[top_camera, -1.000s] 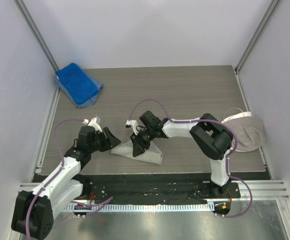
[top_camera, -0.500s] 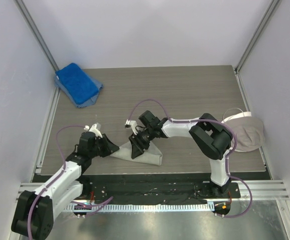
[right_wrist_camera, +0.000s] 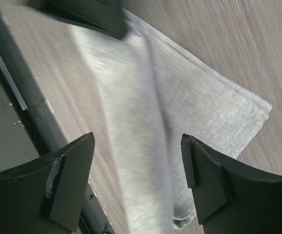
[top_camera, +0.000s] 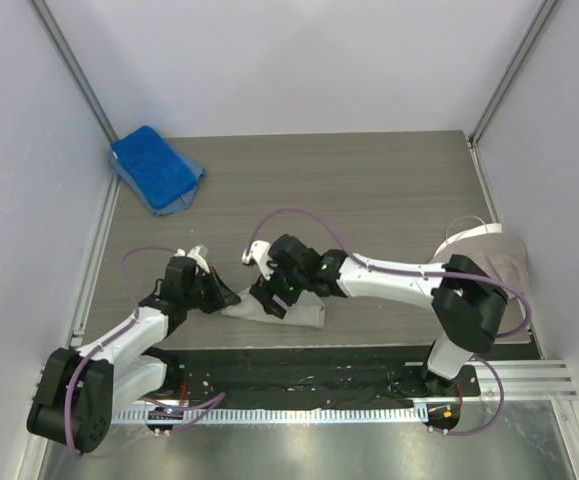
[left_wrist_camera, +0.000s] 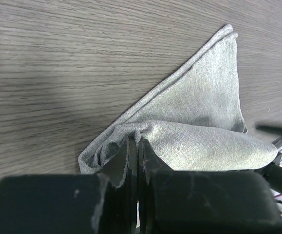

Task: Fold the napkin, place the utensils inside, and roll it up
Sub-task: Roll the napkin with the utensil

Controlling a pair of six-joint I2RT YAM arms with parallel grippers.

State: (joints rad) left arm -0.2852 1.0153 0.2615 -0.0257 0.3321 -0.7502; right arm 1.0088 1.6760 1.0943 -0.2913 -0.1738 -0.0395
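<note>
The light grey napkin (top_camera: 304, 312) lies folded into a rough triangle near the table's front edge. My left gripper (top_camera: 229, 298) is at its left corner. In the left wrist view the gripper (left_wrist_camera: 135, 141) is shut, and the napkin (left_wrist_camera: 204, 97) bunches up around the fingertips as if a fold is pinched. My right gripper (top_camera: 272, 297) hovers low over the middle of the cloth. In the right wrist view it (right_wrist_camera: 137, 141) stands wide open with only the napkin (right_wrist_camera: 179, 97) below it. The utensils are out of view.
A bright blue towel (top_camera: 154, 167) lies at the back left corner. A beige-grey cloth with a white edge (top_camera: 491, 262) sits at the right edge. The black rail (top_camera: 319, 375) runs just in front of the napkin. Walls close in both sides.
My left gripper has slid toward the napkin's left corner and shut there. My right gripper has opened wide and let the cloth settle flatter, its arm swinging out to the right.
</note>
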